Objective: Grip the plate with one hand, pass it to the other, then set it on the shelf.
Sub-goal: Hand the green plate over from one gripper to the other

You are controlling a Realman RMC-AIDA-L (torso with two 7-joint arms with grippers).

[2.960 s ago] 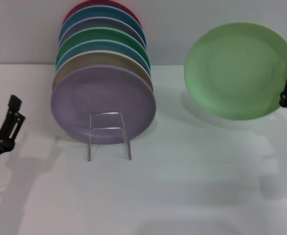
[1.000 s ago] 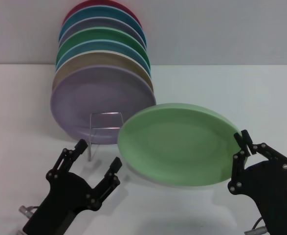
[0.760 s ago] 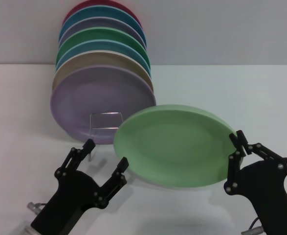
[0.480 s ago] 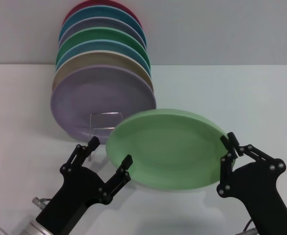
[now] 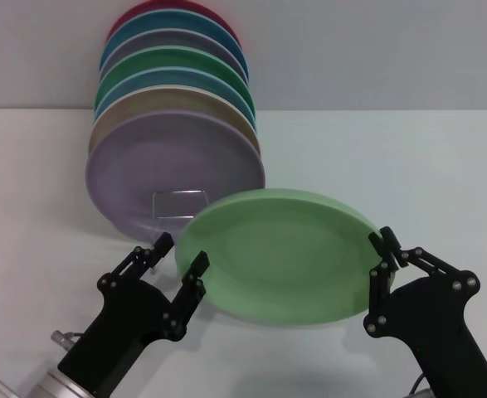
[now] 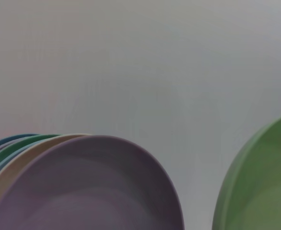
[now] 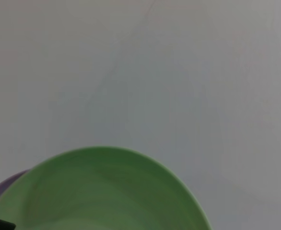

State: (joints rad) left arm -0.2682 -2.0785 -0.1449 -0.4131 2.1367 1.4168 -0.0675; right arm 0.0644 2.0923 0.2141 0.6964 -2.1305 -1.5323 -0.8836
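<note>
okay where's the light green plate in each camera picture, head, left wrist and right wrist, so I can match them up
Head view: the light green plate is lower centre, between the left claw and the right claw, which grips its edge.
Left wrist view: only its curved edge shows, at the lower right corner.
Right wrist view: it fills the lower part, cut off by the bottom edge.
Shared landmark: the lilac plate, also visible in both wrist views.

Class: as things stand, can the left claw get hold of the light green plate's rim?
Probably yes. The left claw is open right at the near edge of the plate, nothing between them, while the right claw holds the opposite rim.
</note>
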